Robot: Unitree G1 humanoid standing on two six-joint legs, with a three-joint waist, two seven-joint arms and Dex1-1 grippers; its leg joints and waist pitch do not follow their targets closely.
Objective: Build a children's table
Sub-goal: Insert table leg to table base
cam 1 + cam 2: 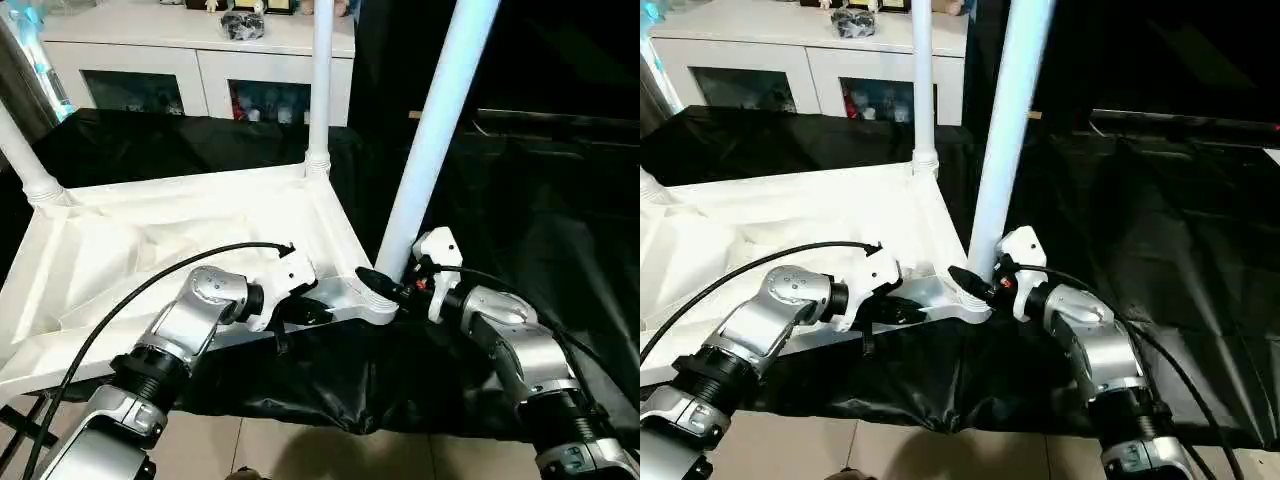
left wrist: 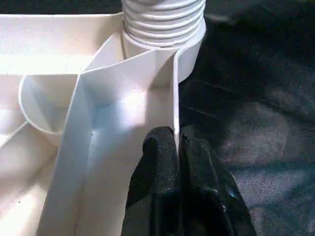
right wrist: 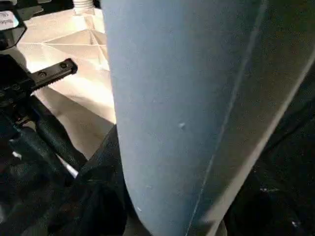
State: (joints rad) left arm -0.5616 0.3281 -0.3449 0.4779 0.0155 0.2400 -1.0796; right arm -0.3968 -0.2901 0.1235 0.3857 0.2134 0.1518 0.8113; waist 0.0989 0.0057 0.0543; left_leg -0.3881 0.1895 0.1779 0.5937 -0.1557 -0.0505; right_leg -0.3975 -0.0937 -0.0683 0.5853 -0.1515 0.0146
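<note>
On the black-draped work surface [image 1: 560, 230] the children's table [image 1: 180, 240] lies upside down, ribbed underside up, its near edge with black cloth showing in front of it. The left gripper [image 1: 312, 310] is closed on the thin side wall of the table's rim just beside the near right corner socket [image 1: 370, 300]; the left wrist view shows its two black fingers [image 2: 162, 162] pinching that wall from either side, close under the threaded base of the leg. The near leg [image 1: 435, 130] stands in that socket, leaning slightly away from the tabletop. The right gripper [image 1: 385, 287] sits against the leg's base, its fingers pressed around the leg. Two more legs rise from the table: the far right leg [image 1: 321, 80] and the far left leg [image 1: 22, 150]. Beyond the tabletop's far edge stands a white cabinet [image 1: 200, 60]. To the right of the near leg, the black cloth lies bare.
</note>
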